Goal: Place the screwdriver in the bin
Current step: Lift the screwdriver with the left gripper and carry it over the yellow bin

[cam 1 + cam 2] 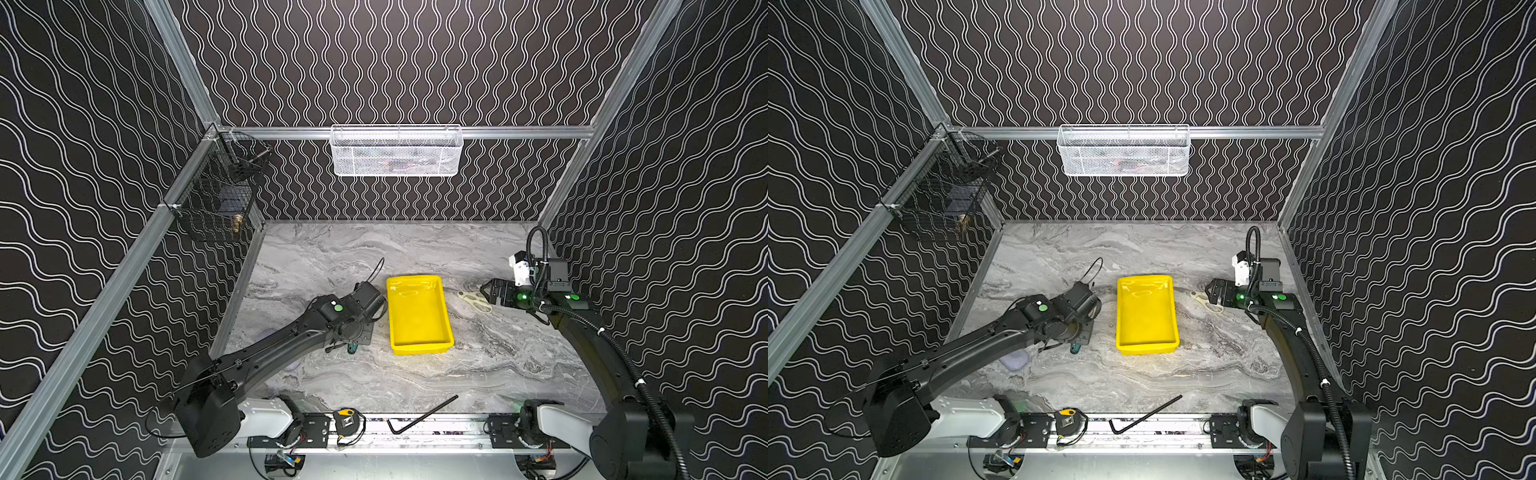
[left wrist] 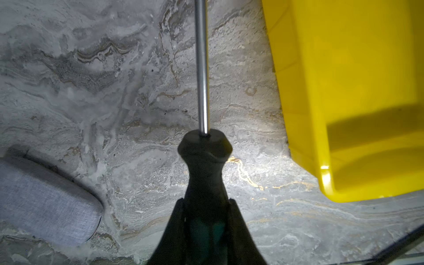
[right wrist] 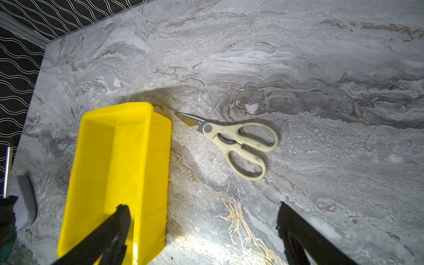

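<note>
Screwdriver (image 2: 205, 160) — left fingers (image 2: 171, 234) clamped its handle, shaft jutting beyond them, bin (image 2: 296, 68) beside. Long shaft could catch the rim — twisting loose. Right fingers (image 3: 110, 234) stood wide.

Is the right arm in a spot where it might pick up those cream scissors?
Probably yes. The right gripper hangs open close to the scissors, which lie flat on the table with nothing on them. The yellow bin is close beside the blade tip but off the handles.
</note>
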Motion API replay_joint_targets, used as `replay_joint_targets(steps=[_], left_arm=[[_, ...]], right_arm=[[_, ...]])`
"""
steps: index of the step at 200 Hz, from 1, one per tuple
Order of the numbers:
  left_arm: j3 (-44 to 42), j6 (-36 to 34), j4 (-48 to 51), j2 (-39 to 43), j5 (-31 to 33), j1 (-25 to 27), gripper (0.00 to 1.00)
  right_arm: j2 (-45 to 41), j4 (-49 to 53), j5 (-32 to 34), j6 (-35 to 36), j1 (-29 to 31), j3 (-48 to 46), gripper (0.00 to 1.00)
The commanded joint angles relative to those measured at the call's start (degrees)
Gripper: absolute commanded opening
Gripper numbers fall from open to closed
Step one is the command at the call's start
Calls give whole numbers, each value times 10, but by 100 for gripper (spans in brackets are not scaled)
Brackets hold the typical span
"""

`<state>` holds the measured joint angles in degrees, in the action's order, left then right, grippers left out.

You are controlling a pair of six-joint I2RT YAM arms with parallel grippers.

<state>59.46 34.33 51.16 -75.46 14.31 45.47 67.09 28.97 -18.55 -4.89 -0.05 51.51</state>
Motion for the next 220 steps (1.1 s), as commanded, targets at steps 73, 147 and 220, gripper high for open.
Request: replay_joint_targets(steps=[73,147,220], left_arm=[[95,-17,-23,-53,-15,31,0],[144,-18,-39,-118,-18,71,0],[189,-25,-77,-193,-42,88,0]], right_arm=[[-6,0,-8,4,1,-1,100],[1,-3,-13,5,1,-1,100],[-2,-2,-15,5,1,-1,100]])
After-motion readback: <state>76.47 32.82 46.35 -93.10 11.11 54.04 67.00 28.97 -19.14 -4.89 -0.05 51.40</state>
